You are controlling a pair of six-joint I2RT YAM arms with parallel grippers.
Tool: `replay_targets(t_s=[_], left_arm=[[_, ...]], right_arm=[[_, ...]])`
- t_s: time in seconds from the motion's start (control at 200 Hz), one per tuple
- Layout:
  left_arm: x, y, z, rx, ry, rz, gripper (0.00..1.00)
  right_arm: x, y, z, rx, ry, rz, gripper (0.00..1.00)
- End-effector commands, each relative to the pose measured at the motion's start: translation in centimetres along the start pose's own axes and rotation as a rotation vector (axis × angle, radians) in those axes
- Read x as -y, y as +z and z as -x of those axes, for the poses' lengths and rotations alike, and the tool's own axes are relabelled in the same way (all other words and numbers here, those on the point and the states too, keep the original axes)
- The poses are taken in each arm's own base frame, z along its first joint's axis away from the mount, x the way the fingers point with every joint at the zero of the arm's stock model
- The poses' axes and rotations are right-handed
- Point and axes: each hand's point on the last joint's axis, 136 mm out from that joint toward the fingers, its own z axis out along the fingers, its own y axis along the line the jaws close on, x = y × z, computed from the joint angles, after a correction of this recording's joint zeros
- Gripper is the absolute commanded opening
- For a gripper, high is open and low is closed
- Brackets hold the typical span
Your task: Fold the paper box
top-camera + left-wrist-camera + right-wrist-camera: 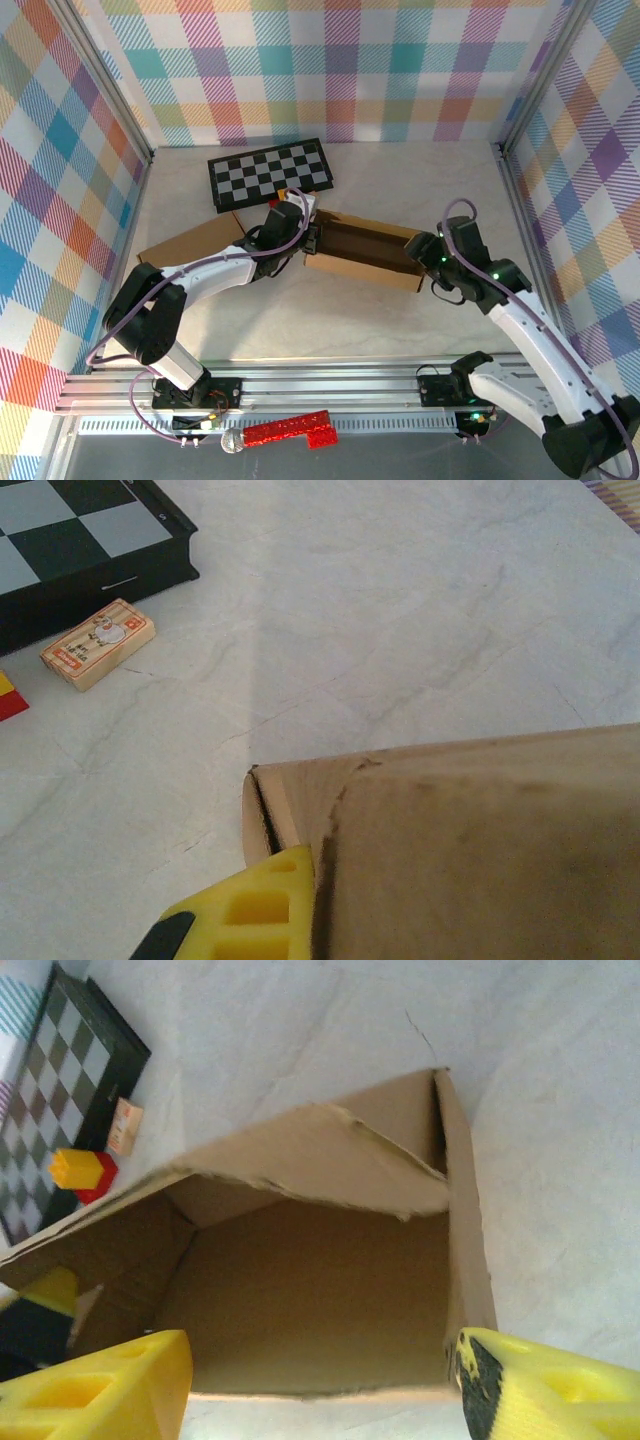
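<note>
Paper box [362, 250] is lying near the middle of the worktop [420, 180]. Left end effector [305, 232] is clamping tightly on its left end wall (one finger inside, one outside). Right end effector [320, 1360] is hanging at the box's right end with fingers spread wide, gripping nothing.

One cardboard box [362, 250], one checkerboard [270, 172], one small wooden block [98, 643], one red-and-yellow toy [82, 1172], one glittery red microphone [290, 432].
</note>
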Motion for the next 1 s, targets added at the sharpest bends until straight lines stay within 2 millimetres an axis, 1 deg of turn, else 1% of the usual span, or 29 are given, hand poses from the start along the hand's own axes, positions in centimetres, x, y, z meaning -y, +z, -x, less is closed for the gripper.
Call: replay_targets(t_s=[0.0,0.115,0.225,0.3,0.395,0.43,0.54,0.655,0.765,0.86,0.995], left_arm=[[-0.4,0.0,-1.8,-0.074,0.012,0.035,0.0],[-0.5,0.1,-2.0,-0.073,-0.004,0.041,0.0],[-0.7,0.1,-2.3,-0.071,-0.012,0.055,0.0],[-0.7,0.1,-2.5,-0.073,-0.019,0.058,0.0],[-0.6,0.0,-2.6,-0.069,-0.018,0.066,0.0],[-0.6,0.0,-2.5,-0.067,-0.018,0.071,0.0],[-0.6,-0.1,-2.4,-0.058,-0.024,0.076,0.0],[-0.4,-0.1,-2.2,-0.052,-0.025,0.072,0.0],[-0.2,-0.1,-2.0,-0.051,-0.025,0.069,0.0],[-0.1,-0.1,-2.1,-0.051,-0.023,0.069,0.0],[0.1,-0.5,-1.7,-0.042,-0.023,0.063,0.0]], right_arm=[[-1.3,-1.9,-0.4,-0.034,0.261,0.057,0.69],[-4.1,-1.3,-0.3,-0.027,0.449,0.105,0.68],[-8.1,-0.6,0.7,0.028,0.564,0.173,0.71],[-10.5,0.8,0.9,0.016,0.623,0.19,0.71],[-12.8,2.8,0.8,-0.013,0.69,0.193,0.71],[-13.3,3.4,0.8,-0.019,0.702,0.183,0.71],[-13.4,5.0,0.4,-0.028,0.723,0.122,0.69],[-12.6,6.0,-0.1,-0.032,0.745,0.068,0.64],[-12.0,6.6,-0.8,-0.054,0.76,0.041,0.53],[-11.2,6.8,-1.5,-0.069,0.764,0.007,0.4],[-10.1,7.1,-2.2,-0.084,0.773,-0.019,0.24]])
